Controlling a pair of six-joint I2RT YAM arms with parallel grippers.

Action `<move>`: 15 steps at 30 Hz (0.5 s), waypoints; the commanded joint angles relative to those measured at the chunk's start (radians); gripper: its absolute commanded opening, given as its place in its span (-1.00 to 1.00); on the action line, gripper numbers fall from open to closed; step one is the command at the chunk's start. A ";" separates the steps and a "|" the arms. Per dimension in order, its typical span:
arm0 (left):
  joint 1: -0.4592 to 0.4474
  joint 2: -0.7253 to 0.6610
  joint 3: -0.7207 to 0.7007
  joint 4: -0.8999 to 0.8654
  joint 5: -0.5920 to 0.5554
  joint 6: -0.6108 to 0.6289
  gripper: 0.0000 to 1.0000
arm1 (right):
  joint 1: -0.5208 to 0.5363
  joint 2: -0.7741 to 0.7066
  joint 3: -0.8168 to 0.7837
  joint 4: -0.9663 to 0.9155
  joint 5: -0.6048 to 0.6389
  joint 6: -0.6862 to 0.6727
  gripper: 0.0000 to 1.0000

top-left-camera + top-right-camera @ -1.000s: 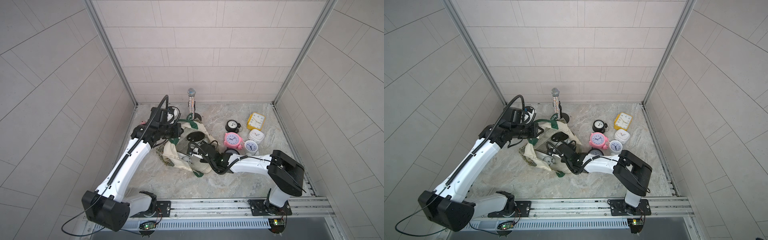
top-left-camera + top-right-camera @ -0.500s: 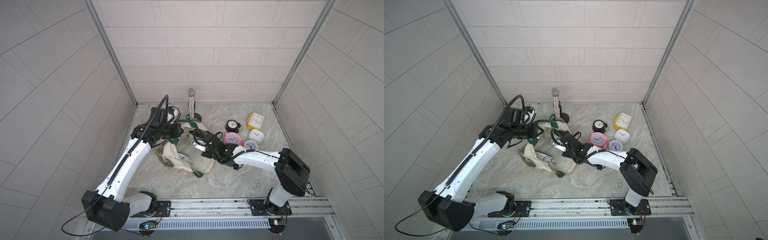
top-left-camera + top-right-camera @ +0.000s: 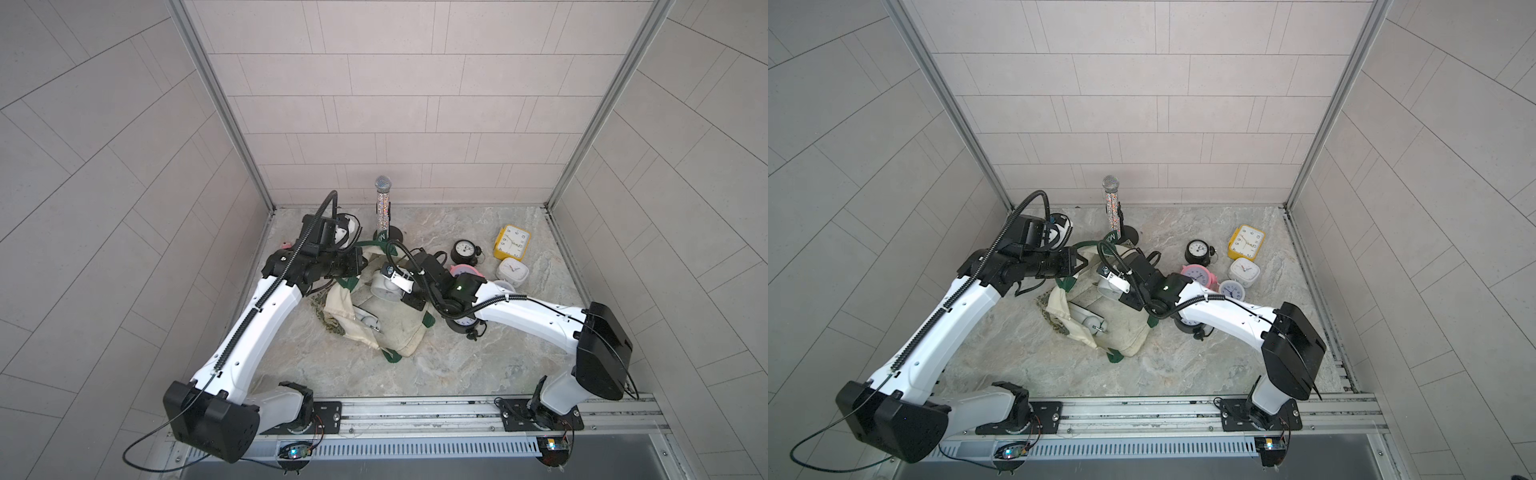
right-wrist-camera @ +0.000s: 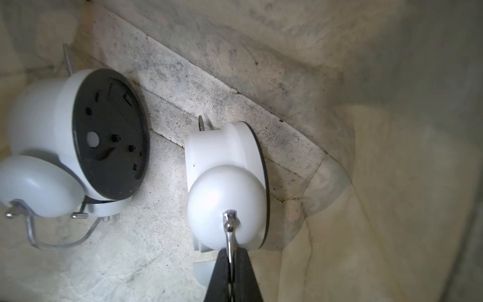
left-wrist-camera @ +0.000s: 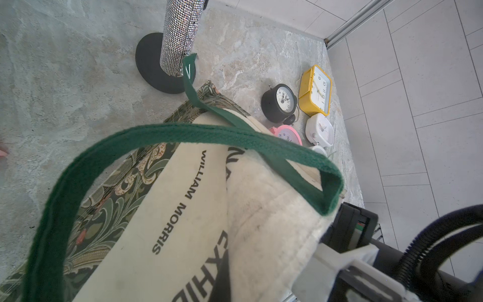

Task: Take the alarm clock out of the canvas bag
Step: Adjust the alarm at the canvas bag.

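1. My left end effector [image 3: 358, 264] is clamped shut on the rim of the canvas bag [image 3: 399, 334], next to a green handle [image 5: 183, 133]. It holds that side up off the surface [image 3: 478, 365].
2. The bag lies slumped mid-surface, nearer the left edge, with its mouth open.
3. My right end effector [image 4: 230, 258] is inside the bag, pinched narrow on the wire carry handle [image 4: 229, 227] of a white twin-bell alarm clock [image 4: 222, 162].
4. That alarm clock is inside the bag, sitting on the cloth.
5. A second white clock [image 4: 78, 130] lies just beside it in the bag, black back plate toward my wrist camera.
6. Outside the bag, toward the far right corner, is a close cluster: yellow clock [image 3: 512, 241], black clock [image 3: 464, 250], pink clock [image 3: 468, 271], white square clock [image 3: 513, 270].
7. A glitter microphone [image 3: 382, 203] stands upright at the far edge, just beyond the bag.
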State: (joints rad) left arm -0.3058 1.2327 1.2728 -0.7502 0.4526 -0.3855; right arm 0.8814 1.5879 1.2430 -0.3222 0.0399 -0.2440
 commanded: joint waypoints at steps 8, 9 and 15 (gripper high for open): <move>0.002 -0.030 0.024 0.020 0.027 0.001 -1.00 | 0.000 -0.020 0.071 -0.127 -0.057 0.130 -1.00; 0.002 -0.029 0.025 0.020 0.027 0.002 -1.00 | 0.000 -0.013 0.074 -0.134 -0.059 0.133 -1.00; 0.002 -0.020 0.030 0.023 0.030 -0.001 -1.00 | -0.001 0.040 0.098 -0.175 -0.077 0.141 -1.00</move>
State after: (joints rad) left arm -0.3058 1.2324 1.2728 -0.7536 0.4534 -0.3855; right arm 0.8799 1.6131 1.3094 -0.4816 -0.0216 -0.1261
